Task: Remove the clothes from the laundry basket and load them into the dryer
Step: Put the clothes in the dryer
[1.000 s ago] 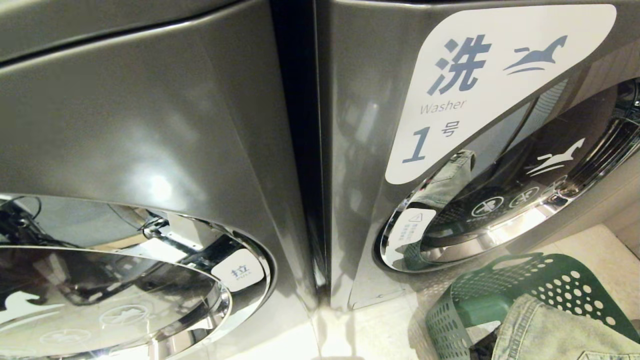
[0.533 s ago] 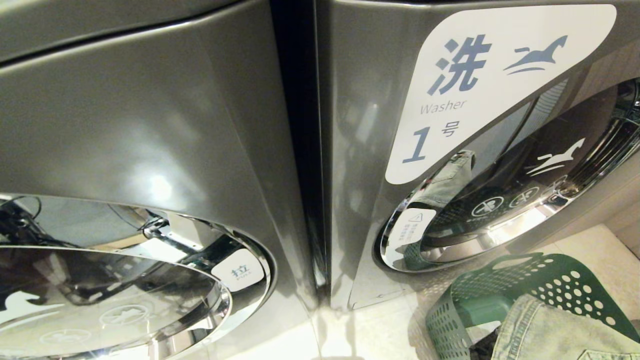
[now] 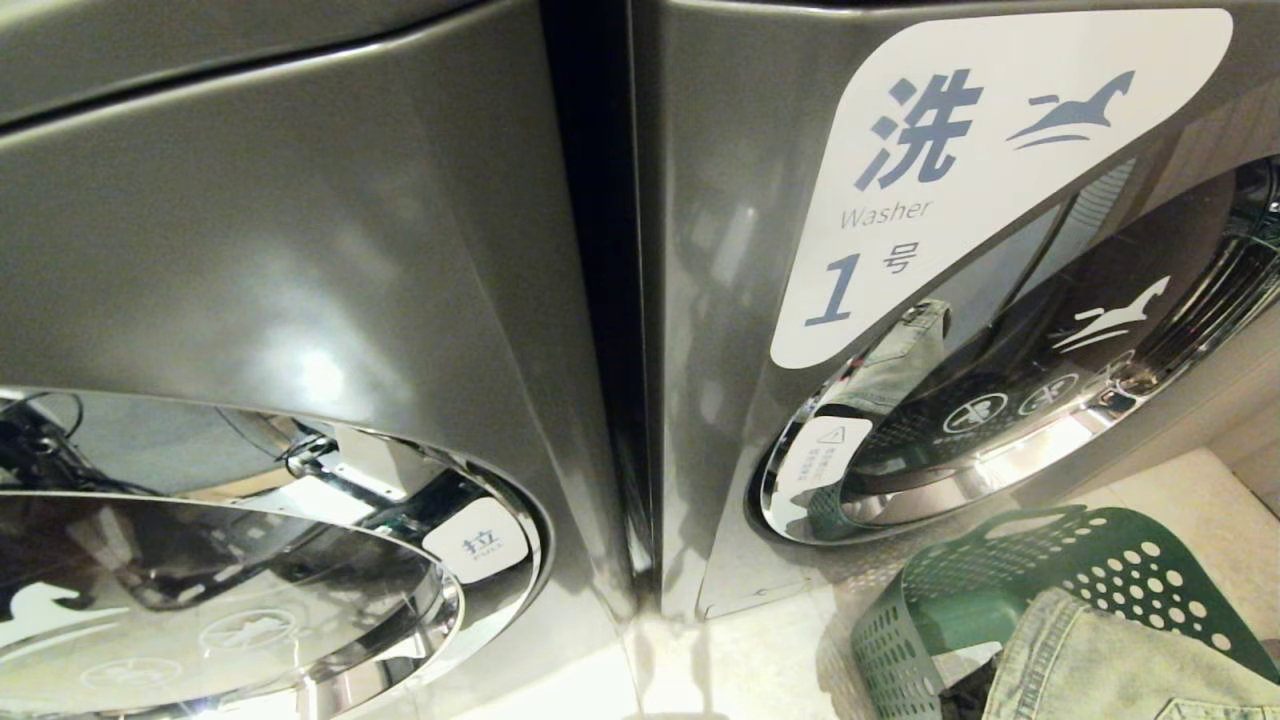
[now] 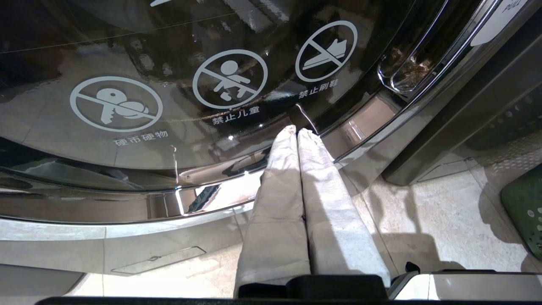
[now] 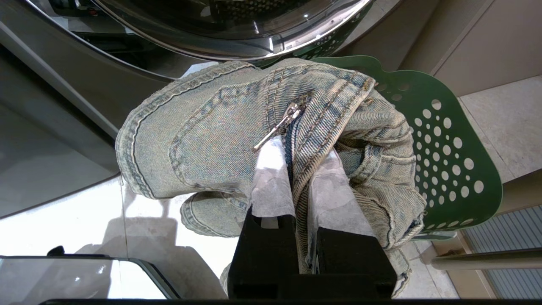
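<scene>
The right hand is clamped on pale denim jeans, bunched over its fingers; just beyond them stands the green laundry basket, farther off the machine's round door. The left hand, pressed narrow and empty, points at the other door

Two grey machine fronts stand side by side, split by a dark gap. Right machine: white label reading "洗 Washer 1号" with a blue logo, above a chrome-ringed round door bearing a small warning sticker. Left door glass: three white prohibition symbols with Chinese captions; a pull tab sits on its rim. Pale floor tiles lie below.
</scene>
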Controlling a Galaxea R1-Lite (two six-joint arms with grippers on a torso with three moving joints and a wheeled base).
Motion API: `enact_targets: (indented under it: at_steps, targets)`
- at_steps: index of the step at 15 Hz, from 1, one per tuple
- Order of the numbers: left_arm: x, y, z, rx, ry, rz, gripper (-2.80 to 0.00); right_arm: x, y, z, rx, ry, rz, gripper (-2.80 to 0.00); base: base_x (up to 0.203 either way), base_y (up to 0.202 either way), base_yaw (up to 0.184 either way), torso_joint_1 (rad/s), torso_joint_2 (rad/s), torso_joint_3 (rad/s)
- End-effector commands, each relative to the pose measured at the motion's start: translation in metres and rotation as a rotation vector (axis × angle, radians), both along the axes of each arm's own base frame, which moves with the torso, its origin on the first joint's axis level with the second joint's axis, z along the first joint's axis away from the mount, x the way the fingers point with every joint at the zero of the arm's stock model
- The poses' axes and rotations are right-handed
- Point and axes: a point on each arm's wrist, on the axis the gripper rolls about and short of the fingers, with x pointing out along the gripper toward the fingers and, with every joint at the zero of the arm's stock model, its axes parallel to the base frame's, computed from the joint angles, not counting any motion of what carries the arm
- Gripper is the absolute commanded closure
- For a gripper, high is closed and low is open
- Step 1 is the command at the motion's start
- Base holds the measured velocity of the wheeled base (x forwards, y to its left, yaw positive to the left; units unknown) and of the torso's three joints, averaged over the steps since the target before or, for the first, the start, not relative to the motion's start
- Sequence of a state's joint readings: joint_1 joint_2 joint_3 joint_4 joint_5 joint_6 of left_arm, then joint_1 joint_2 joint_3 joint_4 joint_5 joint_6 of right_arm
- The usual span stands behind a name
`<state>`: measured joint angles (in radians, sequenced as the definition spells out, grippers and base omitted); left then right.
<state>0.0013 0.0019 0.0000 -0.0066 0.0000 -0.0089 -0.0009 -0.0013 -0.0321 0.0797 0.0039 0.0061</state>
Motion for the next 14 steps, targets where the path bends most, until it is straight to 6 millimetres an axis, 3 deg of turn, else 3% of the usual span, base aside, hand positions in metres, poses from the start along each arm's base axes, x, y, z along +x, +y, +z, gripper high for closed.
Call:
enact_targets:
  at_steps: [1, 14]
  targets:
    - [0.0001, 0.0, -0.0003, 0.0, 0.0, 0.0, 0.0, 0.0002, 0.0, 0.0001, 0.0, 0.003, 0.0, 0.0, 0.0, 0.0, 0.0, 0.0, 0.0, 0.0]
    - [0.0001, 0.0, -0.0005, 0.0, 0.002, 0.0, 0.0, 0.0002, 0.0, 0.0001, 0.0, 0.003, 0.0, 0.0, 0.0, 0.0, 0.0, 0.0, 0.0, 0.0]
